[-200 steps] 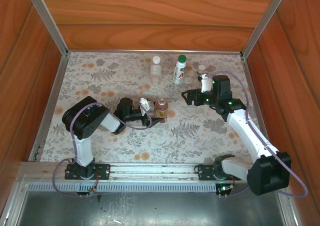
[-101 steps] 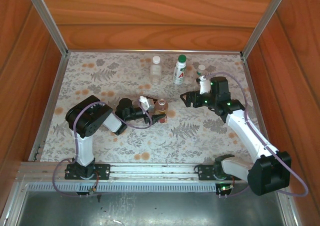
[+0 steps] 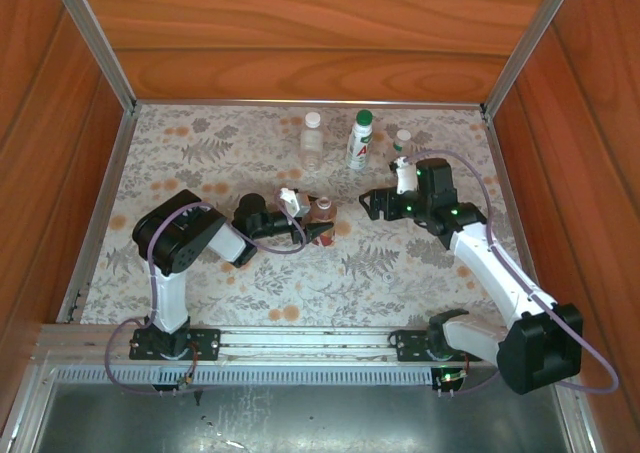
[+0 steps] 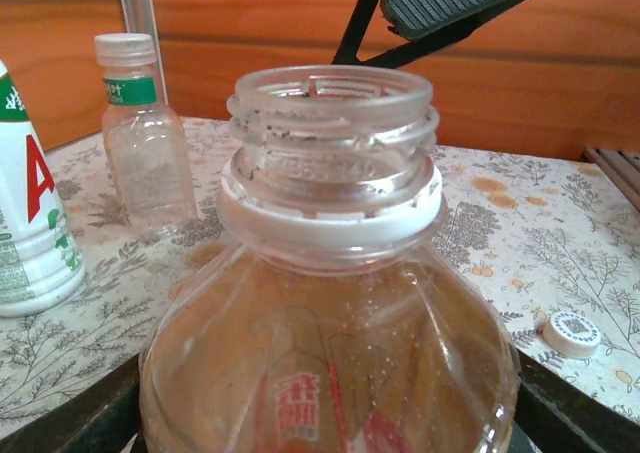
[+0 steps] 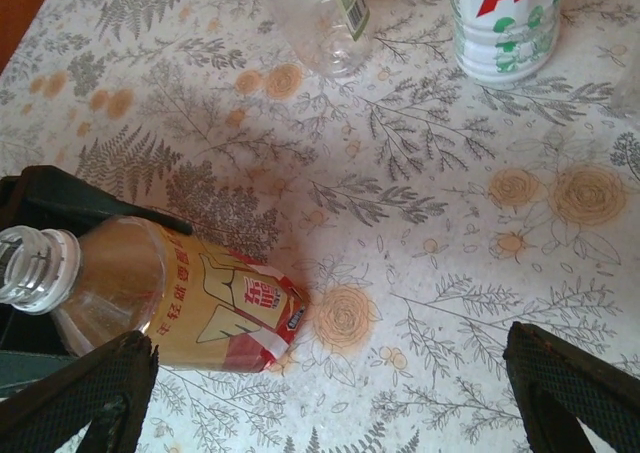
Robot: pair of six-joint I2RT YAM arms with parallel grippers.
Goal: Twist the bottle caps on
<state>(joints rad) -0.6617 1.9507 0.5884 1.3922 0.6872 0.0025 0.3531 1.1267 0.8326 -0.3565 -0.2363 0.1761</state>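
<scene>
The amber bottle with the red label stands mid-table, its threaded neck bare with no cap on it. My left gripper is shut on its body, with a dark finger pressed against each side. A white bottle cap lies on the table well to the right of the bottle. My right gripper hovers open to the right of the amber bottle, its fingers wide apart and empty.
At the back stand a clear bottle with a white cap, a white bottle with a green cap, and a smaller clear bottle. Wooden walls enclose the floral table.
My left gripper's fingers have closed in on the amber bottle. The right gripper has drifted a little left, toward the bottle, still open.
</scene>
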